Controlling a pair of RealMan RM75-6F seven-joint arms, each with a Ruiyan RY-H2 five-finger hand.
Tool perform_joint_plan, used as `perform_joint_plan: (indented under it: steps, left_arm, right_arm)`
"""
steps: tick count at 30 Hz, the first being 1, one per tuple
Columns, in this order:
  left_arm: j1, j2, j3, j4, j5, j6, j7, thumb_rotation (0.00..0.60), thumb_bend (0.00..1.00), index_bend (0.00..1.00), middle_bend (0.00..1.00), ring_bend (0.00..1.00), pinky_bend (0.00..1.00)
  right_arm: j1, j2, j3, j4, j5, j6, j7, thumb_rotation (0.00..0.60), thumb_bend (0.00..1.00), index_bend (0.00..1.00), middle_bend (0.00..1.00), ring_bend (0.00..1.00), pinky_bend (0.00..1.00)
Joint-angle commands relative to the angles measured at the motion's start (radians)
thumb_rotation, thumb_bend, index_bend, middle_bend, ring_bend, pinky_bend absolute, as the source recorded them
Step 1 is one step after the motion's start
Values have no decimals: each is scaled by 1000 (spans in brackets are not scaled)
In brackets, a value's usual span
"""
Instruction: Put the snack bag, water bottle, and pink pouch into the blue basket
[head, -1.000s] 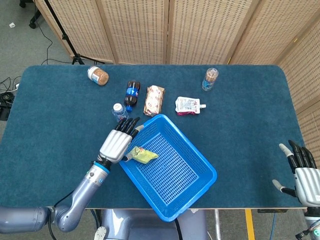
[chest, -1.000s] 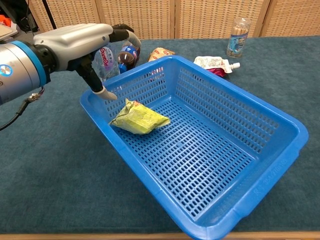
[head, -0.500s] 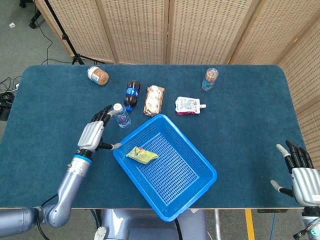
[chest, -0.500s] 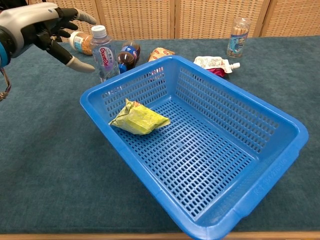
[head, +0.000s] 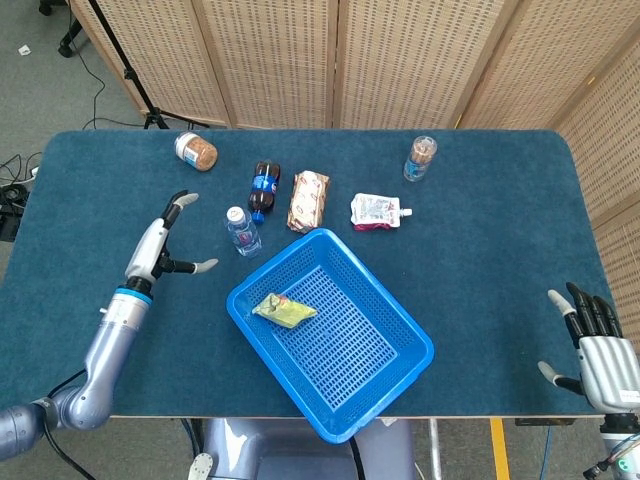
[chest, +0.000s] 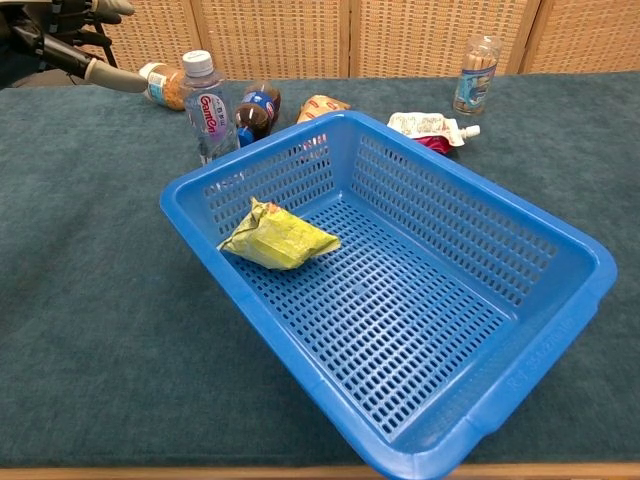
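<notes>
Basket (head: 400, 350): blue moulded plastic, rectangular, perforated grid walls and floor, set at an angle at lower centre of the head view on dark teal felt-like table cover (head: 480, 250). Contents: one crumpled yellow-green snack bag (head: 284, 310), lying near the upper-left wall. Nothing else inside.

Water bottle (head: 241, 230): clear plastic, white cap, upright, just beyond basket's upper-left corner, outside it. Pink pouch (head: 378, 211): flat, white spout, lying flat above the basket, outside it. Dark cola bottle (head: 263, 188) and wrapped snack bar (head: 308, 199) lying side by side above the basket. Brown-filled jar (head: 196, 152) at upper left; clear capped tube (head: 421, 158) standing at upper right.

Left hand (head: 160, 245): at left of frame, fingers spread, empty, apart from the water bottle. Right hand (head: 596, 345): at lower right corner, fingers extended, empty.
</notes>
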Motion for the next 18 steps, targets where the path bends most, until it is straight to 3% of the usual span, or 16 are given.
perform_joint_plan:
  steps: [1, 8, 18]
  left_arm:
    - [-43, -50, 6, 77, -26, -22, 40, 600, 44, 123, 0, 0, 77]
    - [-110, -129, 12, 190, -84, -44, 120, 600, 63, 126, 0, 0, 77]
    - [-183, -258, 36, 383, -60, -67, 169, 600, 69, 126, 0, 0, 77]
  right_arm:
    - [1, 0, 1, 1, 4, -3, 0, 600, 156, 105, 0, 0, 39]
    - [5, -1, 4, 7, 19, -17, 6, 600, 156, 105, 0, 0, 39]
    - [10, 4, 7, 9, 38, -35, 14, 600, 156, 105, 0, 0, 39]
